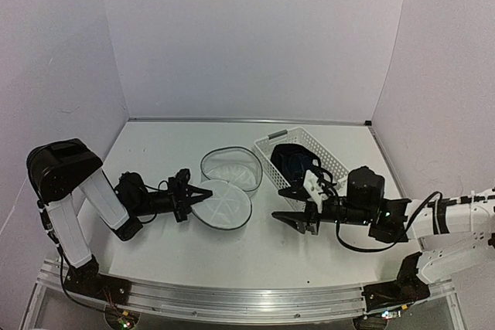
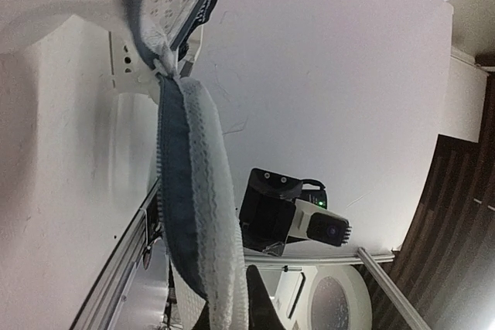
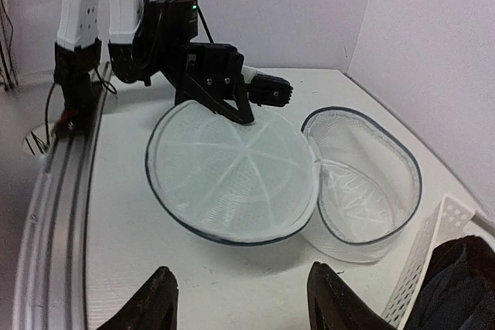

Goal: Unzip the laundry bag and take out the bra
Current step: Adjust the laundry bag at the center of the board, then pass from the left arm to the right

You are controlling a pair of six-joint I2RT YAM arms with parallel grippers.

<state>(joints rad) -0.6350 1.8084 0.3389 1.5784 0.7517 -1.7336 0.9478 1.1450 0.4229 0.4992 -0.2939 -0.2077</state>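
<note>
Evidently the bra [image 1: 294, 161] lies in the basket [image 1: 338, 161] just beside the opened laundry bag [image 1: 230, 168], whose lid rim the left end effector [image 1: 203, 193] pinches tight. The right end effector [image 3: 244, 307], spread and empty near the bag, should retreat without snagging the bra.

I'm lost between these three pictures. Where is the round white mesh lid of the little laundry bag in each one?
Top external: the lid is the white disc just left of centre.
Left wrist: it is seen edge-on, a pale band running down left of the middle.
Right wrist: it is the large disc at centre.
Shared landmark: the right gripper, open, shows in all three views.
</note>
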